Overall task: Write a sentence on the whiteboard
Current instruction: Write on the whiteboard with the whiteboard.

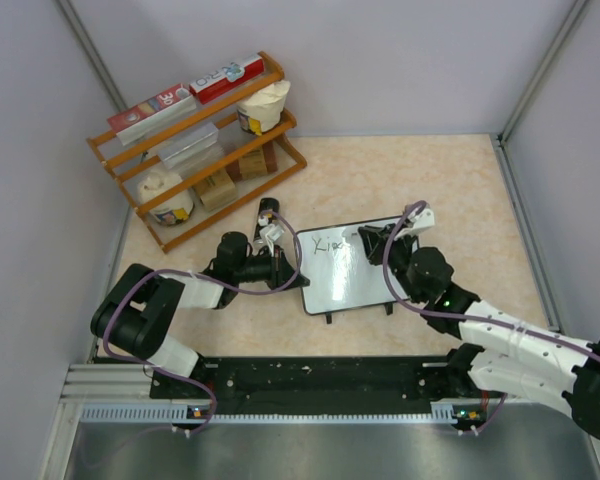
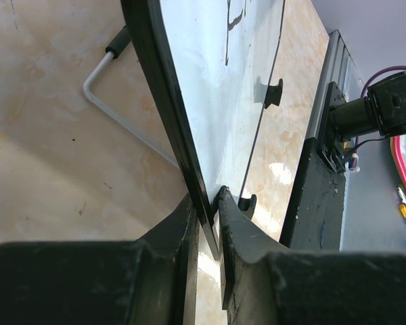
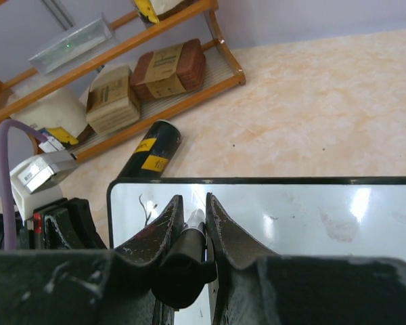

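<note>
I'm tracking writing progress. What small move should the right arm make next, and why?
Probably set the marker tip on the whiteboard just right of the letters and write the next one: the right gripper holds it there, and the left gripper clamps the board's edge.

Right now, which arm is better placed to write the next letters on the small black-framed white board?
The right. The right gripper is shut on a black marker with its tip at the white board, beside the few black handwritten letters. The left gripper is clamped on the board's edge, steadying it.
</note>
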### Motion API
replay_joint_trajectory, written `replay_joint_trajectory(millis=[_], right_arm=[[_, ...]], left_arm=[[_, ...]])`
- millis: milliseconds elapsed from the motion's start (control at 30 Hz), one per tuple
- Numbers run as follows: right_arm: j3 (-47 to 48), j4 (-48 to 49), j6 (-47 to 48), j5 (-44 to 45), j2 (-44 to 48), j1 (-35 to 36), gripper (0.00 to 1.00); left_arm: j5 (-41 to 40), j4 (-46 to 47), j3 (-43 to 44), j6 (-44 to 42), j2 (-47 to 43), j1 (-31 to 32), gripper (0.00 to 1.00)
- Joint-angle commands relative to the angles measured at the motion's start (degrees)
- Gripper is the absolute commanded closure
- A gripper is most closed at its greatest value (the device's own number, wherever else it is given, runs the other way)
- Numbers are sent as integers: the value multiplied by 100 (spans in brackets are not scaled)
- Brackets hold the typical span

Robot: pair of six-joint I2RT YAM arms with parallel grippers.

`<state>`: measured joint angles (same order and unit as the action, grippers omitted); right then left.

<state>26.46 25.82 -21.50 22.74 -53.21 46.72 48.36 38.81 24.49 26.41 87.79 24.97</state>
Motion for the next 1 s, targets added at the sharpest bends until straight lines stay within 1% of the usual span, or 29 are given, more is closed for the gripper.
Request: replay_joint_trajectory(millis=[0, 300, 967], right_arm=[[395, 362, 128, 72, 4, -110, 100], [448, 388, 84, 2, -356, -198, 100], [-27, -77, -135, -244, -58, -198, 100]], left_arm=[[-257, -532, -32, -418, 186, 140, 100], [-239, -541, -32, -418, 195, 148, 100], [-265, -567, -23, -427, 203, 148, 100]])
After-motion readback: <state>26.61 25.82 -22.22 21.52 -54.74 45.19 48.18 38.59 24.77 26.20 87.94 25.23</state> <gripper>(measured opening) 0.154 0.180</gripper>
